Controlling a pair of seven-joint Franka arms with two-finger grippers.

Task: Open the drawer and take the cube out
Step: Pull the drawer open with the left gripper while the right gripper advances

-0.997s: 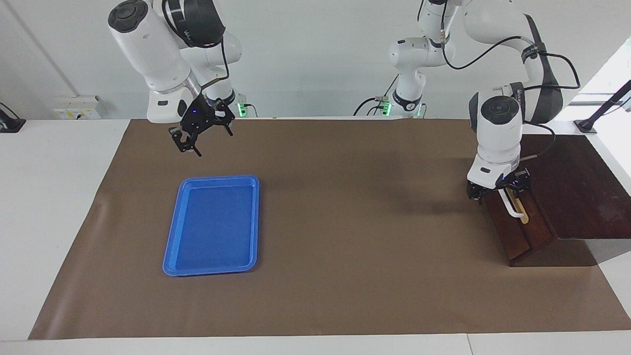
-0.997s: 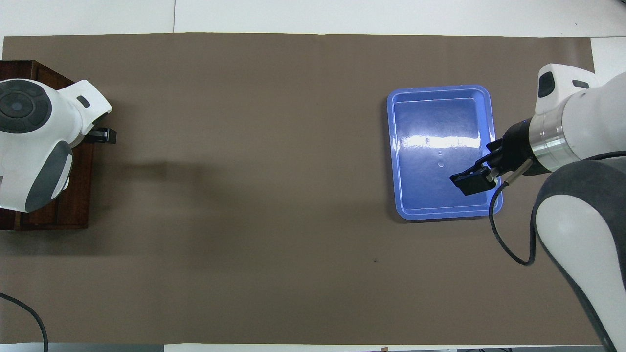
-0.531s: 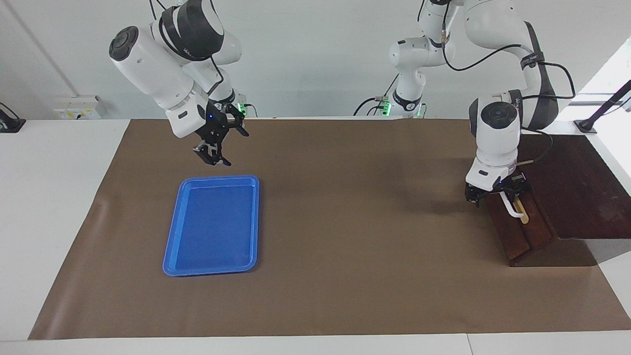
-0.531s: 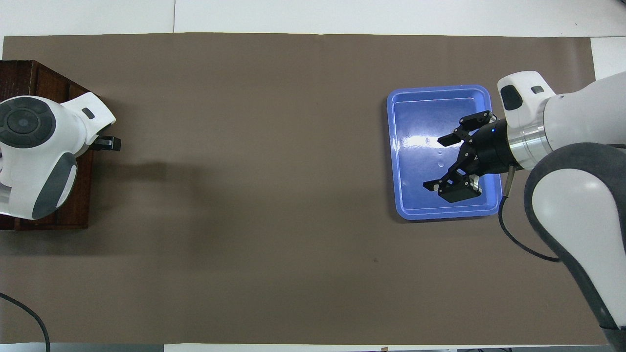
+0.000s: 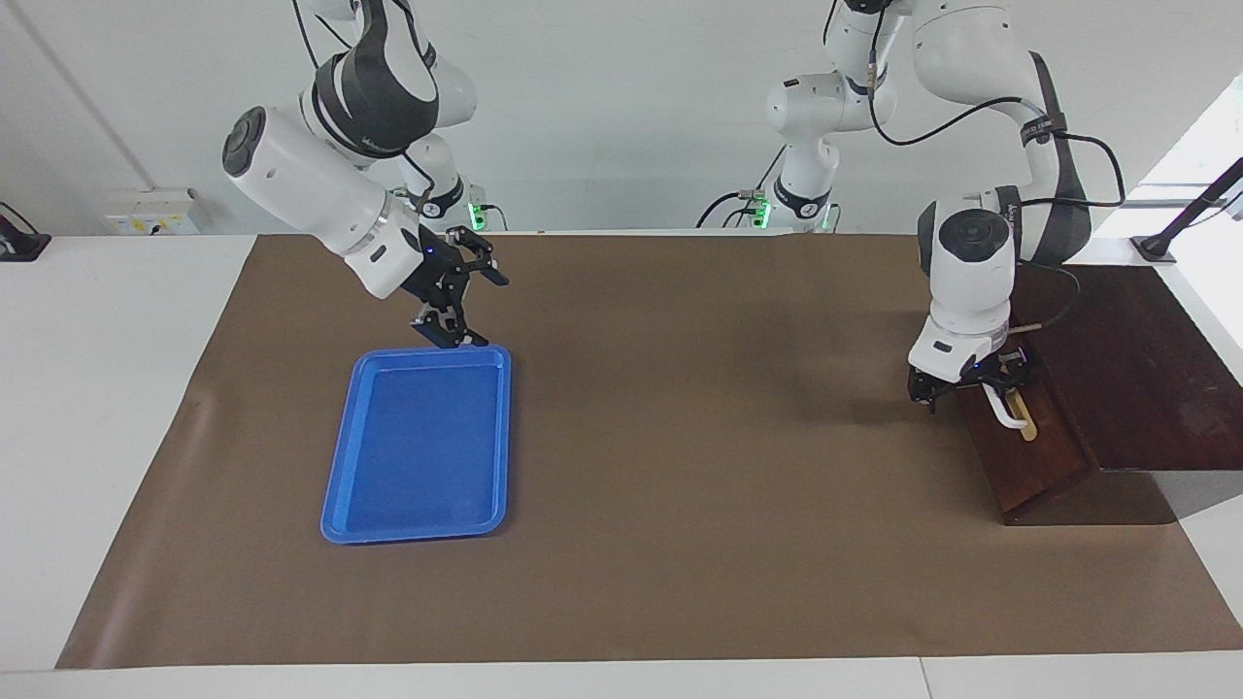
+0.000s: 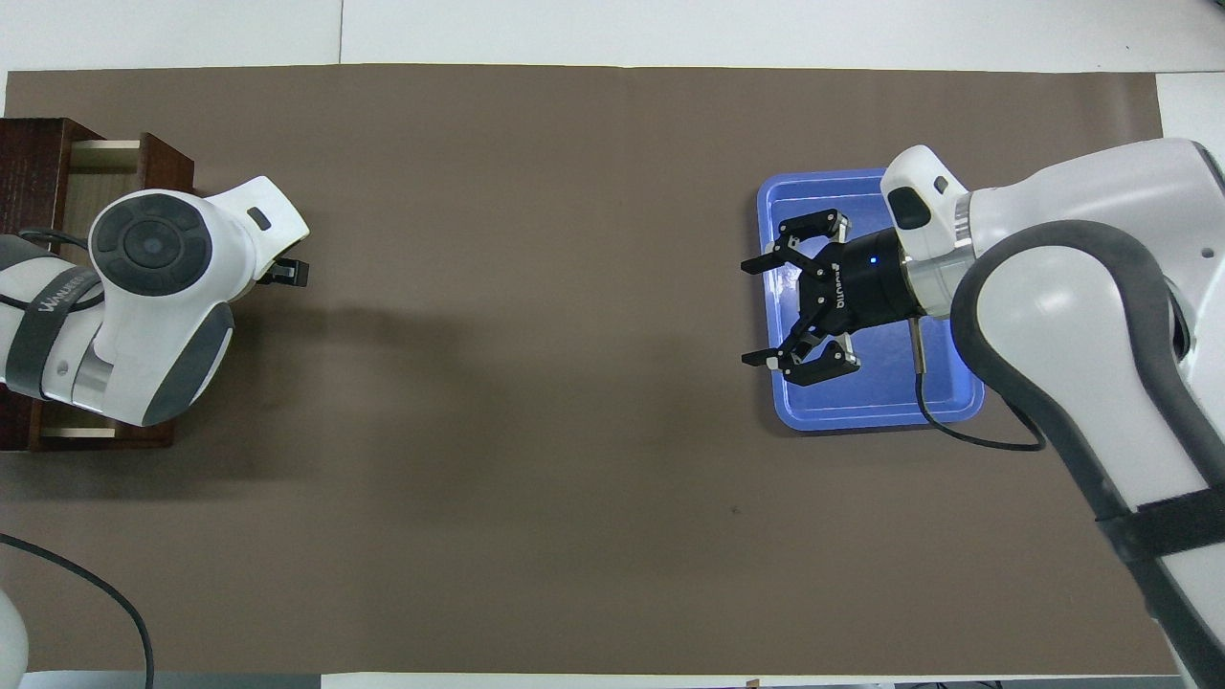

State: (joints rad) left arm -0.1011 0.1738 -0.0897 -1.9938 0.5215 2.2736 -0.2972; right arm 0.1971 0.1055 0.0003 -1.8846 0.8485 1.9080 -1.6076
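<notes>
my left gripper [image 5: 971,388] sits at the white bar handle [image 5: 1006,412] of the dark wooden drawer [image 5: 1029,456] at the right of the facing view, though i cannot tell what its fingers are doing. only the overhead view shows pale wood inside the drawer at upper left; no cube is visible. my right gripper [image 6: 794,297] hangs spread wide and empty over the glossy blue plastic tray [image 6: 866,407], on matte brown paper [image 6: 526,335].

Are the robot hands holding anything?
Right gripper: nothing, open over the blue tray. Left gripper is at the drawer's white handle; a grip cannot be told.
</notes>
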